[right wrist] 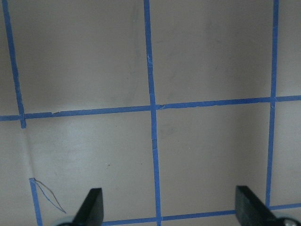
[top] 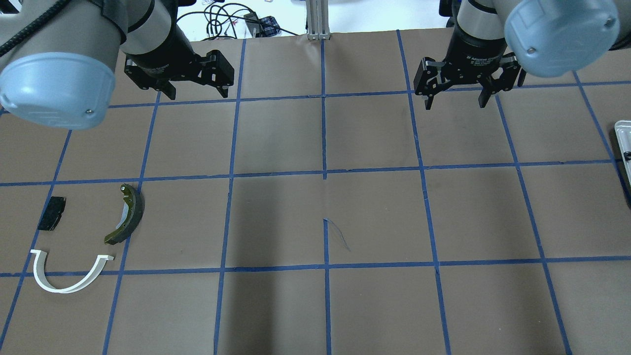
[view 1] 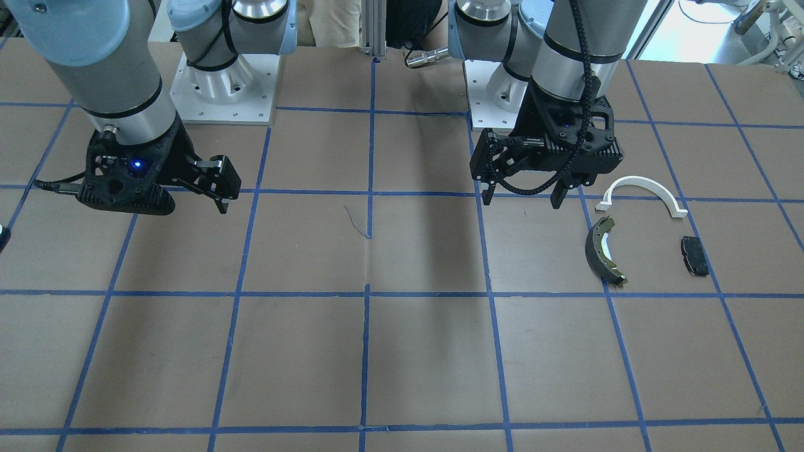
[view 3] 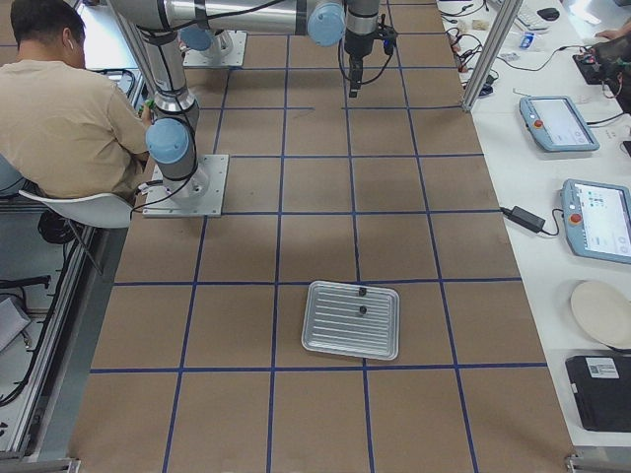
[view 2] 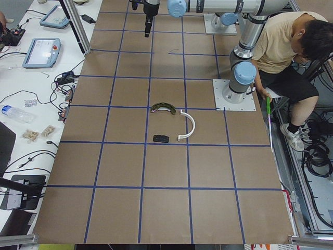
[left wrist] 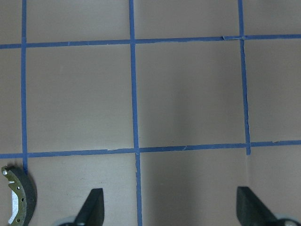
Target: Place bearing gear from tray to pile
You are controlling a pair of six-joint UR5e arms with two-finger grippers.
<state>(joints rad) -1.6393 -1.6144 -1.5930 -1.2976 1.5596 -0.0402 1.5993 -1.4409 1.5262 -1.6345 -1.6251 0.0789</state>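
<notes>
Taped brown bench (top: 374, 217): left end effector (top: 197, 92) and right end effector (top: 455, 103) hang spread, empty, I'd guess, since the tray (view 3: 330, 333) lies well beyond the right one.

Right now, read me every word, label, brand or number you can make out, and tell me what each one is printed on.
"Adaptive Gripper": white print on the black collar above the right gripper, in the overhead view; the characters before it are too small to read.
Collar print on the left gripper: too blurred to read.
Screens of the grey touchscreen teach pendants: too small to read.
White label on the flat black box: too small to read.
</notes>
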